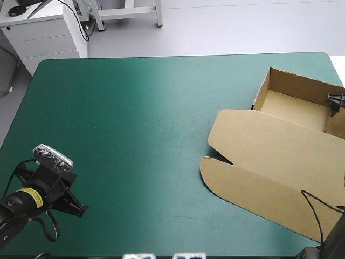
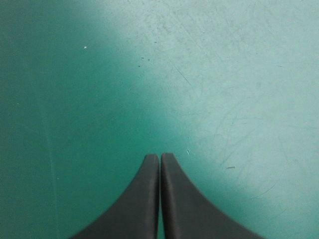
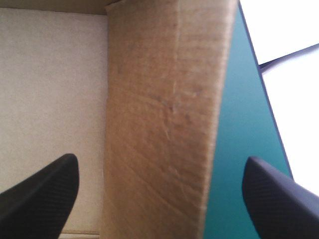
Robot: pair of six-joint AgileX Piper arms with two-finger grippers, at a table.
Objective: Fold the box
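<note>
The brown box (image 1: 269, 156) lies at the table's right side. Its tray (image 1: 262, 86) has raised walls at the far right, and the lid and front flap (image 1: 248, 189) lie flat toward the near edge. My right gripper (image 1: 334, 103) is at the tray's right wall. In the right wrist view this gripper (image 3: 160, 160) is open, one finger over the tray floor (image 3: 50, 89), the other outside over the cover, the upright wall (image 3: 164, 99) between them. My left gripper (image 1: 81, 210) is shut at the near left corner, far from the box, its black fingers (image 2: 144, 199) closed over bare cover and holding nothing.
The teal-green cover (image 1: 135, 135) stretches bare from the left arm to the box. The table's right edge (image 3: 259, 74) runs close beside the tray wall. A white drawer cabinet (image 1: 43, 32) stands beyond the far left corner.
</note>
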